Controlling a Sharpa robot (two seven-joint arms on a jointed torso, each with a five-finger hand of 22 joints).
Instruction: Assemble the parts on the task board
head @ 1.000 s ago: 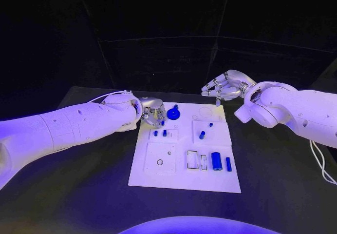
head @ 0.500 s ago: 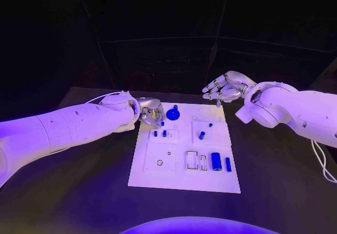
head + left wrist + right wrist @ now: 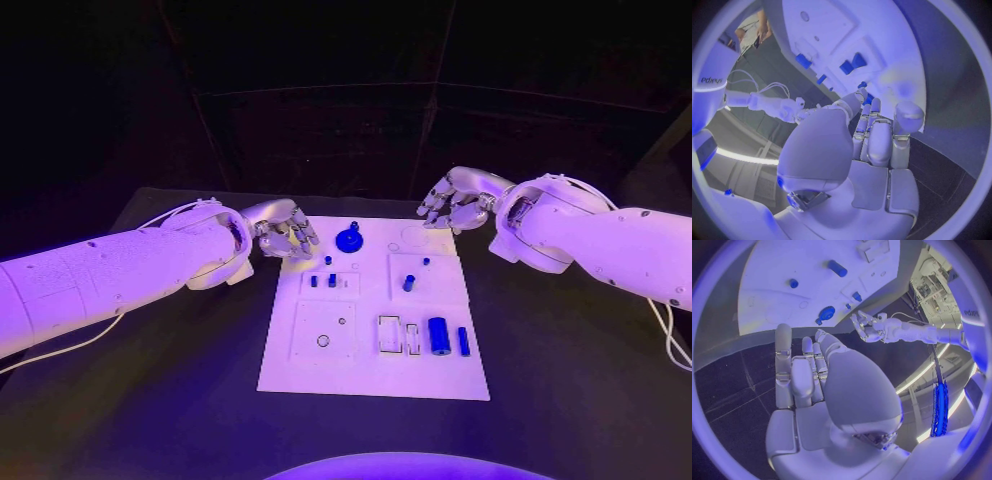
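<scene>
The small blue parts look like hard, smooth plastic pieces, light and rigid, likely to slip or roll under a loose pinch; the round blue knob-like part [image 3: 349,240] near the far edge of the flat white task board [image 3: 361,372] probably takes a grip best around its rim, while the short blue cylinder [image 3: 438,335] lying near the board's right side would be taken across its middle; the tiny blue pegs [image 3: 329,280] standing in the board offer little to hold and call for a fingertip pinch.

The left hand [image 3: 286,232] hovers at the board's far left corner, its fingers [image 3: 879,135] loosely extended and slightly apart, holding nothing; the knob-like part lies just beside them, not touching. The right hand [image 3: 459,200] hangs over the far right corner, fingers [image 3: 795,370] bent toward the thumb and close together, empty as well; the parts sit apart from it on the board, which rests on the black surface [image 3: 577,380].
</scene>
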